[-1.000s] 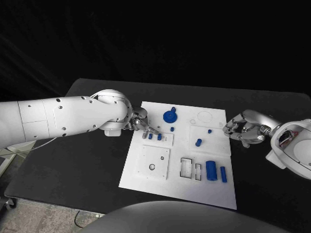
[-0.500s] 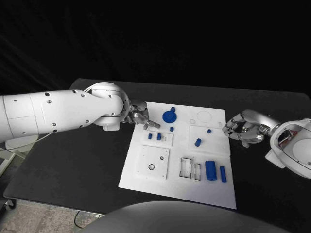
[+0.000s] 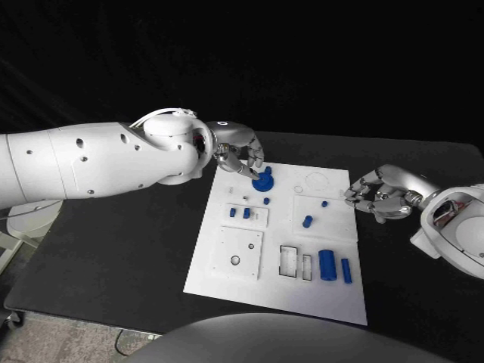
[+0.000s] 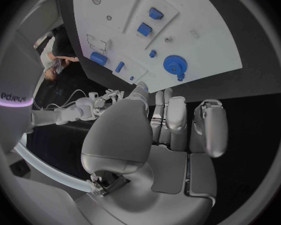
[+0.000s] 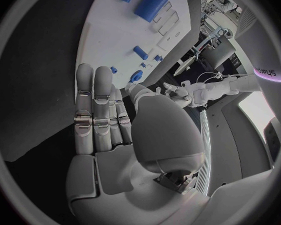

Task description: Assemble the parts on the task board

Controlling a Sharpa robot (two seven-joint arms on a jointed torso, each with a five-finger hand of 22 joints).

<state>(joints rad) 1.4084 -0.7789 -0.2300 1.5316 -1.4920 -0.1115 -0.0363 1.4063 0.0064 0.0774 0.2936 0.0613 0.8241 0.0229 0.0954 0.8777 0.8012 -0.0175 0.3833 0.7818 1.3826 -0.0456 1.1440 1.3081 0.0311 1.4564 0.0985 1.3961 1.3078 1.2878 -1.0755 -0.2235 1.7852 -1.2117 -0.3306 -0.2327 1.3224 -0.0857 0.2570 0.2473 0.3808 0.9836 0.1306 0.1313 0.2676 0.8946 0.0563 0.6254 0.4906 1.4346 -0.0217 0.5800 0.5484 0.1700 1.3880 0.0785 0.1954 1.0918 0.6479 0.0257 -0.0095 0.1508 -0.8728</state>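
The white task board (image 3: 226,265) lies in the middle of the black table. A blue round disc with a knob (image 3: 264,181) sits near its far left corner. Small blue pegs (image 3: 246,213) stand below the disc, and a larger blue block (image 3: 328,265) lies near the front right. My left hand (image 3: 237,150) hovers over the board's far left corner, just beside the disc, holding nothing. The left wrist view shows its fingers (image 4: 178,117) stretched out toward the disc (image 4: 174,65). At the board's right edge my right hand (image 3: 378,198) rests with nothing in it, its fingers (image 5: 100,110) extended.
The board carries several recessed slots: a square plate with a hole (image 3: 239,253), two rectangular slots (image 3: 296,262) and a ring outline (image 3: 318,181). Black table surface (image 3: 122,249) runs wide on both sides of the board.
My left hand has drawn away from the small pegs at the board's left edge and moved toward the far edge, ending beside the blue disc. The right hand has hardly moved.
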